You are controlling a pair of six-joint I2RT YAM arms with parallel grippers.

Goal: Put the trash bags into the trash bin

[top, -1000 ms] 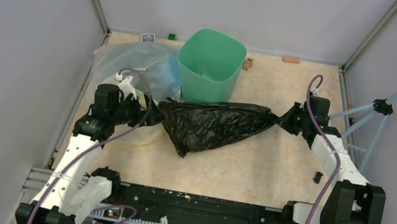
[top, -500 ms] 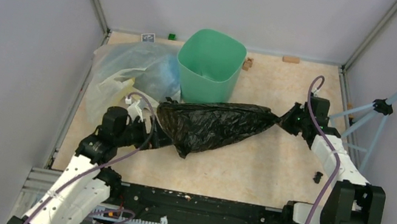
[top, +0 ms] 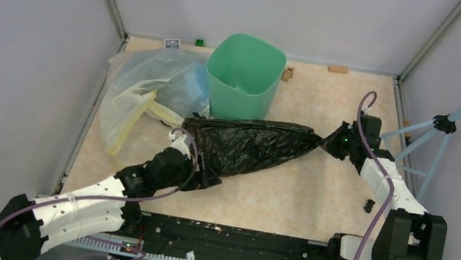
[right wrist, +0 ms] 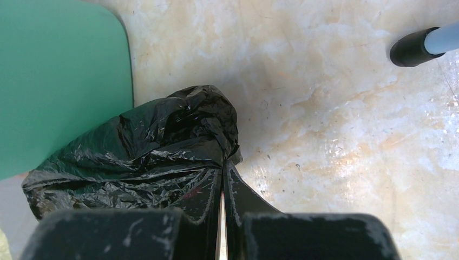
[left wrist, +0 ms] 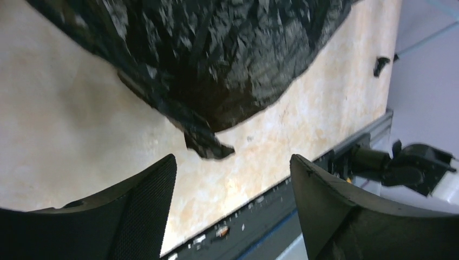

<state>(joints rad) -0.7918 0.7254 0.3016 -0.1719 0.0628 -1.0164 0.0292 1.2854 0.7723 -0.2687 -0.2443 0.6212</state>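
One black trash bag (top: pixel 249 148) lay on the table (top: pixel 286 204) just in front of the trash bin (top: pixel 244 75). The right gripper (right wrist: pixel 223 176) was pinched shut on its gathered end; the left gripper (left wrist: pixel 231 162) stood spread beside the loose corner, gripping nothing. Thin, limp and slippery, it would probably handle best taken by bunched folds

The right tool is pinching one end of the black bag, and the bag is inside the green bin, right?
Not quite. The right tool does pinch one end of the bag, but the bag lies on the table in front of the bin, not inside it, as the top view shows.
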